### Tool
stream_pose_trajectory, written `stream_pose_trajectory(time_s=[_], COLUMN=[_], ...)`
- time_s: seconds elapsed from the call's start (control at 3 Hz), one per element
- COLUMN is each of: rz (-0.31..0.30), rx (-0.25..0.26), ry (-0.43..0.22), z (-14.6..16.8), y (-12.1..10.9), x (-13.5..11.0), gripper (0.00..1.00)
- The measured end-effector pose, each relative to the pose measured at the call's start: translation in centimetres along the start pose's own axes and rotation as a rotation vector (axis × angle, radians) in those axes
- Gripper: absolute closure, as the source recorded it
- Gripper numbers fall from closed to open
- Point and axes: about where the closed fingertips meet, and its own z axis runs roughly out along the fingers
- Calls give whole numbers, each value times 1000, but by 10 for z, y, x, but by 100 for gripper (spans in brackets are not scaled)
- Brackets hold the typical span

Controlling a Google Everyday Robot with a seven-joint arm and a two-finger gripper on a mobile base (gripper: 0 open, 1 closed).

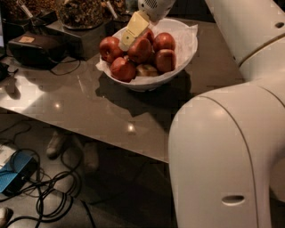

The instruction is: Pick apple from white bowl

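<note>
The white bowl (180, 55), lined with crinkled white paper, stands at the back of the grey table (89, 111). It holds several red apples and a pale one (146, 70). No sticker shows on any of them, so I cannot tell which one is the stickered apple. My gripper (133, 30) reaches down from the top of the camera view over the bowl's left half. Its pale tip is against a dark red apple (140, 50) in the middle of the pile. Another red apple (109, 48) lies just left of the tip.
A black box (33, 44) with a cable sits at the table's left. Jars of snacks (82, 13) stand behind the bowl. My own white arm (222, 156) fills the right side. Cables and a blue device (13, 176) lie on the floor below the table edge.
</note>
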Motion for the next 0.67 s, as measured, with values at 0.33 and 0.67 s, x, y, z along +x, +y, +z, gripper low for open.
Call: stream_pose_trajectory(time_s=[0.33,0.67], rz=[0,0], rx=[0,0], ry=[0,0], z=[0,0], y=[0,0], x=[0,0], gripper=[0,19])
